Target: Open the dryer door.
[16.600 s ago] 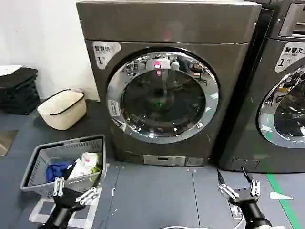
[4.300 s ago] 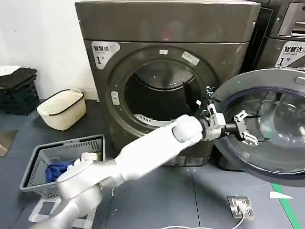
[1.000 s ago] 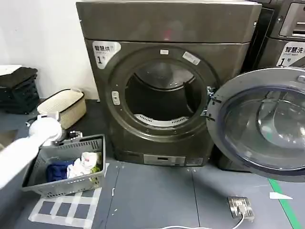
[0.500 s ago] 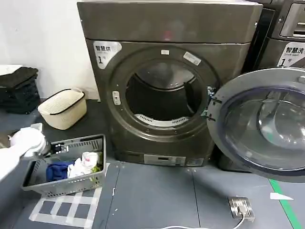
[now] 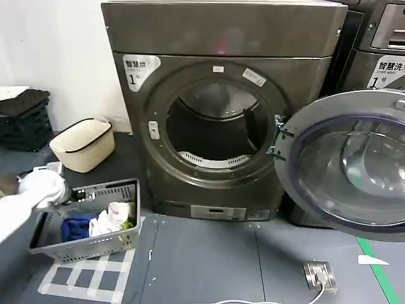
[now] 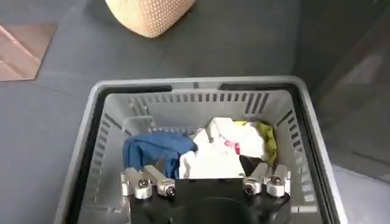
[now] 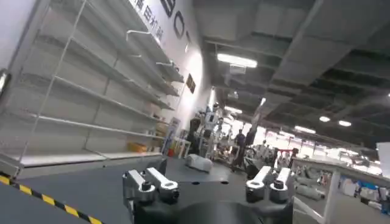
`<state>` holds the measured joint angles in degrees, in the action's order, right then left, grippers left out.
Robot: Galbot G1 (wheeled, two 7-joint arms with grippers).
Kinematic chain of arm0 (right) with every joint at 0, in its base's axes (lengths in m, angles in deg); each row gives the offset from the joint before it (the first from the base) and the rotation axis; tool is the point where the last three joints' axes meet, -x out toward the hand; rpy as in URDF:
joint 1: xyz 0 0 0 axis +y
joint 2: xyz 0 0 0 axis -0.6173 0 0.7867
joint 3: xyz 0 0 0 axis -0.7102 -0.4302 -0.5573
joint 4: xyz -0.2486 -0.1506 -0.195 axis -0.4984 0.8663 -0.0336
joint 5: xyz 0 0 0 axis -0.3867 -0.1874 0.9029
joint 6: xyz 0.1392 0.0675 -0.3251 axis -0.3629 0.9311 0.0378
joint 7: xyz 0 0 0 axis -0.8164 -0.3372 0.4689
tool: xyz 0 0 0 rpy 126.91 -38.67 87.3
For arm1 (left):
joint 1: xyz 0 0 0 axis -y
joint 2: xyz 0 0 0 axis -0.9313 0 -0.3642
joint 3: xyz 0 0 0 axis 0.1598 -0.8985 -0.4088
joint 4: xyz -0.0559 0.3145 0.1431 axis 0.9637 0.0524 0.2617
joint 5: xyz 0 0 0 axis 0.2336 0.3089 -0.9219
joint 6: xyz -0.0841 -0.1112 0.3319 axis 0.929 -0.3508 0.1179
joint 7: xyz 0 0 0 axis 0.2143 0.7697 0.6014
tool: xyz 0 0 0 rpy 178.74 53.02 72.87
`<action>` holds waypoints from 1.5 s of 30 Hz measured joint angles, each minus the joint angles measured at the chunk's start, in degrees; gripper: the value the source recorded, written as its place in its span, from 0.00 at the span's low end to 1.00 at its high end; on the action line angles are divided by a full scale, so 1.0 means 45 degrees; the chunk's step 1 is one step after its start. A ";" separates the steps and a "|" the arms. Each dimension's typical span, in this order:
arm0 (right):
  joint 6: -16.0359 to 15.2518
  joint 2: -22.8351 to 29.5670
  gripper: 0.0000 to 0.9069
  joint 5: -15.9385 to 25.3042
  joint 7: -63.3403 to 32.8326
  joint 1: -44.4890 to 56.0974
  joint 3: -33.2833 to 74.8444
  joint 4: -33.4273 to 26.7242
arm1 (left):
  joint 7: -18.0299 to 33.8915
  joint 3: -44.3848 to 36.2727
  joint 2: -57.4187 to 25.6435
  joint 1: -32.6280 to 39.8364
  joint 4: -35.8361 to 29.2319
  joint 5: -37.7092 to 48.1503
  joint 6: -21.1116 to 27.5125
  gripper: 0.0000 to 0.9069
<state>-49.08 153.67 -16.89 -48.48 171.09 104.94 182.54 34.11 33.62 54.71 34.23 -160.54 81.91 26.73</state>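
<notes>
The dryer door (image 5: pixel 345 164) of the grey-bronze machine (image 5: pixel 221 38) stands swung wide open to the right, its inner side and bulging glass facing me. The round drum opening (image 5: pixel 218 130) is exposed and dark inside. My left arm (image 5: pixel 35 193) reaches in from the left edge, far from the door. Its left gripper (image 6: pixel 206 178) hangs open over a grey laundry basket, holding nothing. My right gripper (image 7: pixel 207 179) is open and empty, pointing out at a room with bare shelves.
The grey basket (image 5: pixel 131 187) with blue, white and yellow laundry (image 6: pixel 213 149) sits on the floor left of the dryer. A cream basket (image 5: pixel 82 144) and black stacked items (image 5: pixel 24 117) lie farther left. A second machine (image 5: pixel 380 57) stands behind the open door. A floor socket (image 5: pixel 318 273) lies front right.
The door, shut in the earliest frame, now stands open and has not moved in the last second. My left arm has drawn back lower left, settling over the grey basket.
</notes>
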 joint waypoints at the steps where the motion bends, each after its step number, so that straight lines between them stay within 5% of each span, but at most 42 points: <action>1: 0.0027 0.0005 1.00 0.0000 0.0006 0.0000 -0.0003 -0.0029 | 0.0122 -0.0079 0.0093 0.0108 0.0096 0.0108 0.0000 1.00; 14: 0.0703 0.0052 1.00 0.0001 0.0069 -0.0018 -0.0061 -0.0125 | 0.0778 -0.0898 0.0462 0.0975 0.0840 0.1338 -0.0002 1.00; 45: 0.0857 0.0203 1.00 0.0012 -0.0085 -0.0052 -0.0225 -0.0344 | 0.0819 -0.1506 0.0022 0.1072 0.0450 0.2968 -0.0001 1.00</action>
<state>-45.23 154.58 -16.84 -48.86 170.86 103.93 180.99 37.79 26.84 54.80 39.05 -158.52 95.27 26.72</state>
